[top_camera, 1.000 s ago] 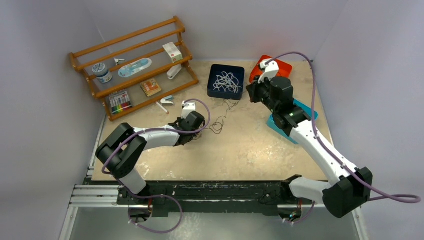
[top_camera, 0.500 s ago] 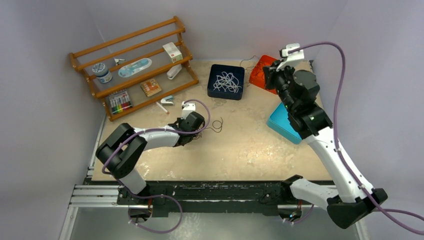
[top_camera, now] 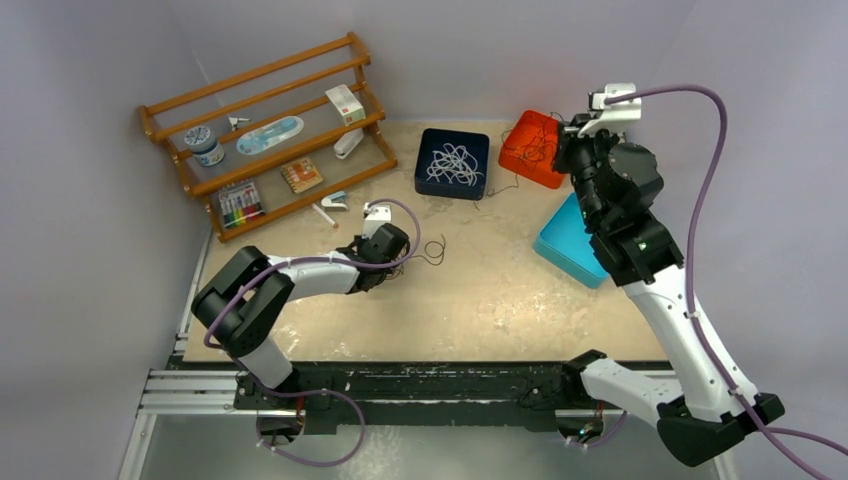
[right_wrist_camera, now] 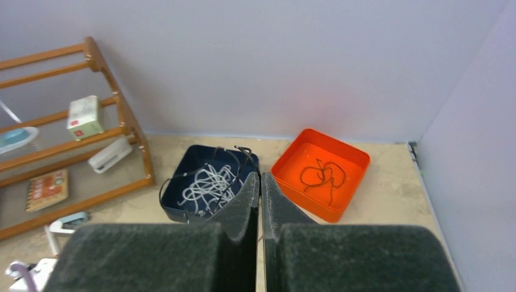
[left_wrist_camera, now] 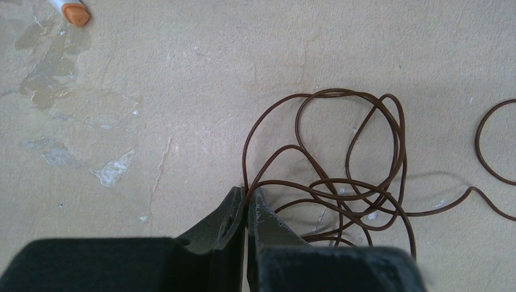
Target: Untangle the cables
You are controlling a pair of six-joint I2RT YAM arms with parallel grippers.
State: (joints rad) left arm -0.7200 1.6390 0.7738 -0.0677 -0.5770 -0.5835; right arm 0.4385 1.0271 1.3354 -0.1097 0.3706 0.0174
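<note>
My left hand sits low on the surface with its fingers pressed together, pinching the brown cable where one strand meets the tips. The rest of that cable lies in loose overlapping loops just beyond. My right hand is raised high near the orange tray, which already holds a dark coil. Its fingers are also pressed together. Dark threads show just past the tips, but I cannot tell whether one is actually gripped. The white cables lie in the navy bin. A thin dark strand trails across the surface between the bin and the tray. As I judge it, the step is feeding that freed strand into the orange tray. To do it well I should keep my left hand planted as an anchor, move my right slowly over the tray's middle, and watch that the trailing end does not snag the navy bin's corner or drag the loops along. Compared with a second ago, my right arm has lifted and swung from beside the bin toward the tray. The long strand that ran up from the tangle has gone with it, and my left hand has not moved.
</note>
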